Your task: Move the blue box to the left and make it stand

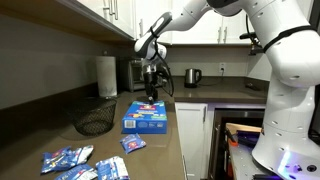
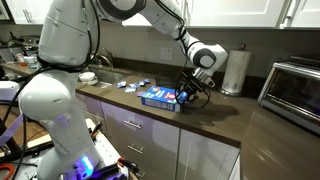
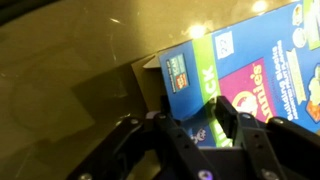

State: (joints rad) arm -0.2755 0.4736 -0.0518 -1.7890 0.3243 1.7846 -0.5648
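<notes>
The blue box (image 1: 146, 117) lies flat on the dark countertop, printed face up, and shows in both exterior views (image 2: 160, 97). My gripper (image 1: 152, 90) hangs over the box's far end, close above it, also in an exterior view (image 2: 190, 90). In the wrist view the box (image 3: 250, 60) fills the upper right. My gripper (image 3: 175, 125) is open, with one finger over the box's printed face and the other over the bare counter beside its short edge. I cannot tell whether a finger touches the box.
Several small blue-and-white snack packets (image 1: 70, 160) lie near the counter's front, one (image 1: 133, 144) just before the box. A black wire basket (image 1: 95, 118), a paper towel roll (image 1: 107, 75), a kettle (image 1: 194, 76) and a toaster oven (image 2: 295, 85) stand around.
</notes>
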